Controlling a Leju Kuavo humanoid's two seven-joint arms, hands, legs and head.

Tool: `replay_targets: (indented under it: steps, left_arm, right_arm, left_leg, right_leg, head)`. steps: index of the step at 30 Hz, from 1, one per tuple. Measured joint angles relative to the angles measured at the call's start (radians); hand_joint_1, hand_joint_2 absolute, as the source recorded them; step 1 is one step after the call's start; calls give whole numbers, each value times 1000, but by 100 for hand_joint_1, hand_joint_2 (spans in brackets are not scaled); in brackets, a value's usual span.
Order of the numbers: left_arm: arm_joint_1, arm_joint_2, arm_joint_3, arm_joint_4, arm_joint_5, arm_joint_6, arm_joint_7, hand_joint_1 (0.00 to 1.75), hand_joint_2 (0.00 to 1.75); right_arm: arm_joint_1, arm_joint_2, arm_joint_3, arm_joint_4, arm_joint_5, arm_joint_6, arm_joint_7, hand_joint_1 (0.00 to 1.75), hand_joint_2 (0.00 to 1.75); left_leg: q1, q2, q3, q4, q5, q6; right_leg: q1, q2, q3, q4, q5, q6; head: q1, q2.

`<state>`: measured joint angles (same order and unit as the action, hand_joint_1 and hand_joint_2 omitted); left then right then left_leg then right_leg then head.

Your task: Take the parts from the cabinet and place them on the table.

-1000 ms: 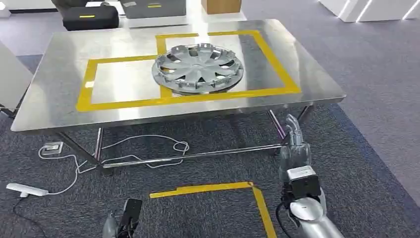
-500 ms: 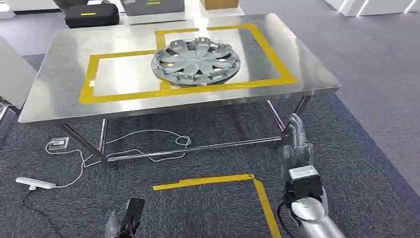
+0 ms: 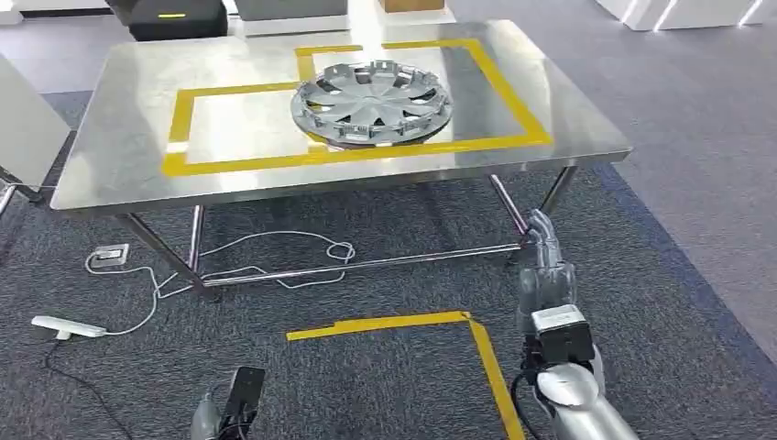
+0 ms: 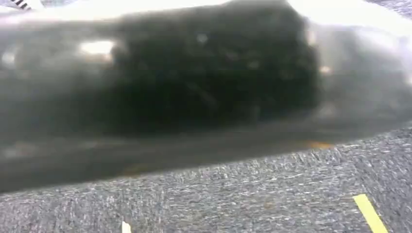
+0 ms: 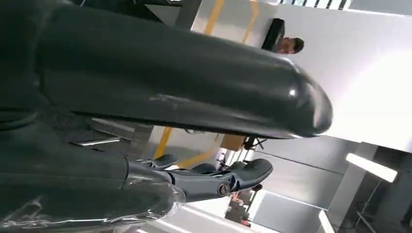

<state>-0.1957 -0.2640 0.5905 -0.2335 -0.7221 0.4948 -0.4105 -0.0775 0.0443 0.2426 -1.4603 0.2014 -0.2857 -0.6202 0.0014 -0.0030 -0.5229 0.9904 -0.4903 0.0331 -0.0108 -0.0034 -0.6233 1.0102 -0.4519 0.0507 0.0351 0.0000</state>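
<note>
The hubcap (image 3: 371, 103) lies flat on the surface (image 3: 119, 165), ahead of the right robot hand (image 3: 542, 270) (empty, fingers straight); left robot hand (image 3: 224, 412) unclear.

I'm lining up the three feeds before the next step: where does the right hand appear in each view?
Head view: the right hand hangs low on the right, empty, fingers straight, beside the table leg.
Right wrist view: the right hand comes in from the picture's left edge, large dark fingers.
Left wrist view: too blurred to tell.
Shared landmark in the head and left wrist views: yellow floor tape.
</note>
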Motion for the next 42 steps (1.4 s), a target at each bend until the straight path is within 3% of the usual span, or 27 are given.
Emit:
replay_targets:
  steps: [1, 2, 3, 4, 5, 6, 8, 9, 10, 12, 13, 14, 15, 17, 23, 28, 29, 30, 32, 33, 34, 35, 36, 38, 39, 40, 42]
  left_arm:
    - [0, 1, 1, 0, 5, 1, -1, 0, 0]
    - [3, 1, 1, 0, 14, 1, -3, 0, 0]
    - [8, 2, 2, 0, 19, -1, -6, 0, 0]
    - [11, 4, 3, 0, 21, -1, -9, 0, 0]
    - [13, 7, 4, 0, 22, -2, -11, 0, 0]
    - [16, 9, 5, 0, 22, -3, -11, 0, 0]
    - [17, 9, 6, 0, 22, -3, -11, 0, 0]
    - [16, 9, 6, 0, 22, -3, -11, 0, 0]
    - [16, 10, 7, 0, 22, -3, -11, 0, 0]
    - [16, 11, 8, 0, 22, -3, -11, 0, 0]
    - [16, 11, 8, 0, 22, -3, -11, 0, 0]
    - [15, 11, 8, 0, 22, -2, -11, 0, 0]
    - [13, 11, 8, 0, 21, -2, -11, 0, 0]
    - [14, 12, 10, 0, 21, -2, -7, 0, 0]
    - [14, 16, 11, 0, 20, -2, -2, 0, 0]
    - [14, 16, 11, 0, 19, -2, -2, 0, 0]
    - [13, 16, 11, 0, 19, -2, -2, 0, 0]
    - [13, 16, 11, 0, 18, -2, -2, 0, 0]
    - [14, 16, 11, 0, 18, -2, -2, 0, 0]
    - [14, 16, 11, 0, 18, -2, -2, 0, 0]
    - [14, 16, 11, 0, 18, -2, -2, 0, 0]
    - [15, 16, 11, 0, 18, -2, -1, 0, 0]
    - [16, 16, 11, 0, 18, -2, -1, 0, 0]
    - [15, 16, 11, 0, 18, -2, -1, 0, 0]
    - [15, 16, 11, 0, 18, -2, -1, 0, 0]
    - [14, 16, 11, 0, 18, -2, -1, 0, 0]
    - [15, 15, 11, 0, 18, -2, -1, 0, 0]
  right_arm:
    - [2, -3, -2, 1, 0, 4, 26, 0, 0]
    - [8, -13, -11, 4, -2, 11, 51, 0, 0]
    - [18, -21, -21, 12, -7, 20, 48, 0, 0]
    - [27, -31, -33, 24, -10, 31, 38, 0, 0]
    - [31, -38, -45, 36, -10, 41, 29, 0, 0]
    - [32, -46, -51, 44, -8, 46, 25, 0, 0]
    - [32, -50, -58, 54, -4, 51, 22, 0, 0]
    - [32, -50, -60, 60, 1, 52, 23, 0, 0]
    - [32, -51, -61, 64, 8, 55, 26, 0, 0]
    - [31, -51, -64, 72, 13, 59, 30, 0, 0]
    - [30, -51, -65, 75, 13, 60, 32, 0, 0]
    - [30, -51, -65, 76, 14, 63, 33, 0, 0]
    - [27, -51, -67, 78, 15, 67, 33, 0, 0]
    - [26, -51, -69, 85, 15, 72, 35, 0, 0]
    - [26, -51, -70, 100, 18, 73, 35, 0, 0]
    - [27, -51, -72, 103, 14, 74, 35, 0, 0]
    - [28, -51, -73, 103, 14, 73, 35, 0, 0]
    - [28, -51, -74, 103, 14, 73, 35, 0, 0]
    - [30, -51, -76, 105, 14, 73, 35, 0, 0]
    - [33, -51, -75, 106, 14, 73, 35, 0, 0]
    - [36, -51, -75, 108, 14, 73, 35, 0, 0]
    - [38, -51, -77, 110, 13, 73, 36, 0, 0]
    - [38, -51, -78, 110, 13, 73, 36, 0, 0]
    - [36, -51, -80, 109, 13, 73, 36, 0, 0]
    - [31, -51, -80, 109, 13, 73, 36, 0, 0]
    - [32, -50, -80, 109, 13, 73, 35, 0, 0]
    - [35, -50, -80, 109, 13, 74, 35, 0, 0]
  left_leg:
    - [-5, -3, -4, 1, -6, -9]
    - [-10, -3, -5, 1, -3, -7]
    - [-17, -3, -5, 2, 0, -2]
    - [-18, -4, -9, 2, 7, 1]
    - [-18, -5, -17, 4, 9, 4]
    - [-19, -4, -21, 5, 11, 5]
    - [-19, -3, -24, 5, 13, 7]
    - [-19, -2, -25, 5, 14, 7]
    - [-20, -2, -27, 5, 14, 8]
    - [-26, -2, -33, 11, 17, 12]
    - [-24, -4, -33, 2, 25, 21]
    - [-19, -4, -28, -12, 32, 13]
    - [-19, -4, -30, -15, 36, 7]
    - [-21, -4, -34, -13, 36, 7]
    - [-23, -4, -44, -8, 40, 11]
    - [-19, -3, -46, -13, 53, 23]
    - [-14, 0, -46, -18, 59, 26]
    - [-13, 0, -49, -17, 61, 29]
    - [-14, 2, -56, -17, 63, 30]
    - [-14, 2, -61, -16, 66, 29]
    - [-15, 2, -65, -15, 68, 27]
    - [-15, 2, -68, -15, 70, 25]
    - [-14, 1, -70, -15, 72, 22]
    - [-14, 1, -70, -13, 74, 17]
    - [-20, 0, -74, -9, 74, 6]
    - [-19, 0, -76, -7, 75, 0]
    - [-13, 0, -77, -7, 81, -11]
  right_leg:
    - [2, 0, -6, 24, -34, -12]
    - [2, -1, 13, -7, -36, -76]
    - [3, 3, 18, -13, 25, -124]
    - [3, 4, 13, -10, 34, -120]
    - [2, 2, 11, -15, 34, -112]
    - [0, 2, 8, -17, 41, -95]
    - [0, 3, 7, -23, 46, -87]
    - [-1, 4, 8, -26, 47, -74]
    - [-2, 4, 8, -30, 49, -57]
    - [-9, 3, 13, -44, 58, -8]
    - [-11, 2, 15, -53, 64, 7]
    - [-7, 1, 15, -56, 57, 3]
    - [-7, 2, 12, -61, 69, -18]
    - [-8, 2, 9, -61, 69, -8]
    - [-10, 2, 2, -61, 78, 4]
    - [-11, 2, -1, -62, 85, 15]
    - [-11, 3, -16, -48, 66, 16]
    - [-11, 2, -34, 1, 20, 16]
    - [-11, 2, -101, 181, -78, 18]
    - [-11, 2, -129, 257, -110, 19]
    - [-11, 2, -138, 293, -122, 19]
    - [-11, 2, -119, 276, -111, 18]
    - [-11, 2, -74, 209, -82, 15]
    - [-12, 1, 48, 21, -24, 10]
    - [-7, 1, 80, -40, -36, 6]
    - [-7, 5, 86, -40, -26, -5]
    - [0, 5, 80, -33, -25, -14]
  head:
    - [5, 0]
    - [6, 0]
    - [4, 0]
    - [-1, 0]
    - [1, 0]
    - [0, 0]
    - [0, 0]
    - [0, 0]
    - [0, 0]
    - [-1, 0]
    - [-3, 0]
    - [-2, 0]
    - [1, 0]
    - [0, 0]
    - [0, 0]
    - [-1, 0]
    - [0, 0]
    - [3, 0]
    - [3, 0]
    - [5, 0]
    - [4, 0]
    - [5, 0]
    - [5, 0]
    - [5, 0]
    - [4, 0]
    - [0, 0]
    - [1, 0]
